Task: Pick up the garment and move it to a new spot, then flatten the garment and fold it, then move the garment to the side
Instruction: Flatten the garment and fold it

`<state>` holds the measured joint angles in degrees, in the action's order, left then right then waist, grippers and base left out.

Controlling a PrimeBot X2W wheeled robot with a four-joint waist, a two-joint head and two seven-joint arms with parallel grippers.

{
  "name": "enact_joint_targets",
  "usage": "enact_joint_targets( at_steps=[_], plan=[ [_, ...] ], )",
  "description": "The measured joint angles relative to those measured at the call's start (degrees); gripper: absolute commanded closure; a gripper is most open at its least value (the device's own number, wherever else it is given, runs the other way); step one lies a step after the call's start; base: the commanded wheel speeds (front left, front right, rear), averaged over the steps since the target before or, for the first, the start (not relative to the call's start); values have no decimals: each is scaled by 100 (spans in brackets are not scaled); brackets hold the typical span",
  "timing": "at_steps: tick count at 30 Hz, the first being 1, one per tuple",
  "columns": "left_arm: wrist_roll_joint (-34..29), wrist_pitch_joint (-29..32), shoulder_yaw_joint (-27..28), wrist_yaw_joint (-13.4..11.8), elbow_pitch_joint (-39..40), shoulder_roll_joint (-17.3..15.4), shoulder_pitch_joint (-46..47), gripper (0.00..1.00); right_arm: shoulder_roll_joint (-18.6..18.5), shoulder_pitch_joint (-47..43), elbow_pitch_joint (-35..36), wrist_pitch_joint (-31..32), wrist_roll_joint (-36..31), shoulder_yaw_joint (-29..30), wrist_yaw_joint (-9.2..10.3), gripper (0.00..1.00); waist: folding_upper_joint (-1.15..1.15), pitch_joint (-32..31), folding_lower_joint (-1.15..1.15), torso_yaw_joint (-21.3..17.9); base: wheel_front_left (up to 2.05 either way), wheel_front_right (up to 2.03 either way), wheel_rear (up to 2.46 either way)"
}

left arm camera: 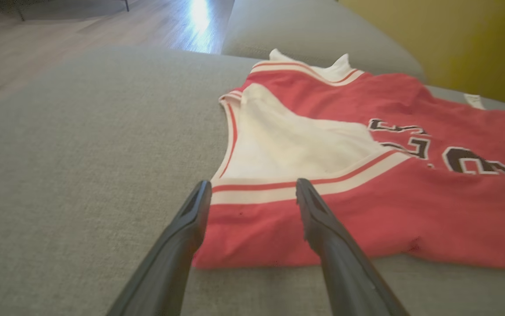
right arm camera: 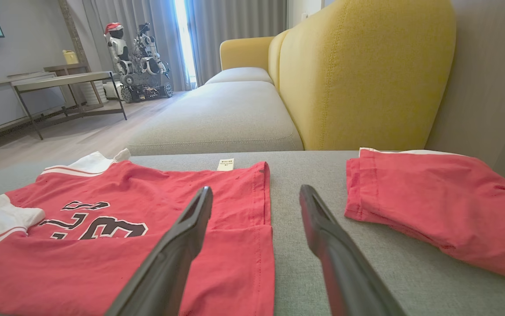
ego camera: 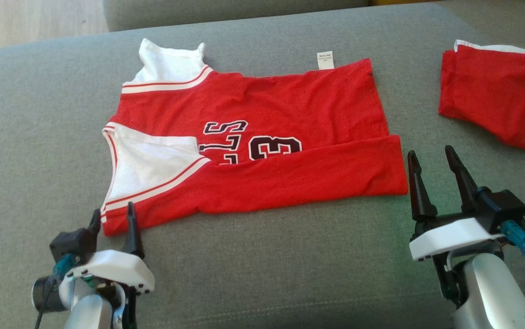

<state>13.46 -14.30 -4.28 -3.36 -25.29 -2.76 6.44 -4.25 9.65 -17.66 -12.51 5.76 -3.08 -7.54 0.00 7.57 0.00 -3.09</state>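
Observation:
The garment (ego camera: 253, 151) is a red sleeveless jersey with white trim and a dark number, lying flat on the grey sofa cushion (ego camera: 39, 114). Its near long edge is folded up over the number. My left gripper (ego camera: 112, 212) is open, its fingertips hovering just at the jersey's near-left corner; in the left wrist view the garment (left arm camera: 366, 210) lies under and ahead of the left gripper (left arm camera: 252, 186). My right gripper (ego camera: 431, 153) is open just beside the near-right corner. In the right wrist view the right gripper (right arm camera: 257, 193) straddles the right edge of the garment (right arm camera: 103, 245).
A second red garment (ego camera: 495, 91), folded, lies at the cushion's far right (right arm camera: 432, 210). A yellow backrest (right arm camera: 358, 74) rises behind it. Another grey cushion (right arm camera: 217, 114), wooden floor (ego camera: 25, 23), a table (right arm camera: 63, 81) and a parked robot (right arm camera: 138, 57) lie beyond.

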Motion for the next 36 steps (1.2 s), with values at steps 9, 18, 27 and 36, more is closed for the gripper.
enact_joint_targets(
  at_steps=[9,18,27,36],
  plan=[
    [-177,0,154,-323,-1374,-62,604,0,27,0,118,43,-32,-16,0,0,0,174,0,-156,0,0,0],
    [-238,116,98,-267,-2068,-214,1115,0,57,1,132,43,-32,-11,0,0,0,267,0,-264,0,0,0],
    [-234,52,-98,36,-2208,-234,1262,100,107,2,-168,275,-56,145,0,0,0,230,0,-175,0,0,0],
    [-396,7,-135,-76,-988,-207,933,100,131,102,-1049,853,1358,331,0,0,0,195,0,81,0,0,0]
  ],
)
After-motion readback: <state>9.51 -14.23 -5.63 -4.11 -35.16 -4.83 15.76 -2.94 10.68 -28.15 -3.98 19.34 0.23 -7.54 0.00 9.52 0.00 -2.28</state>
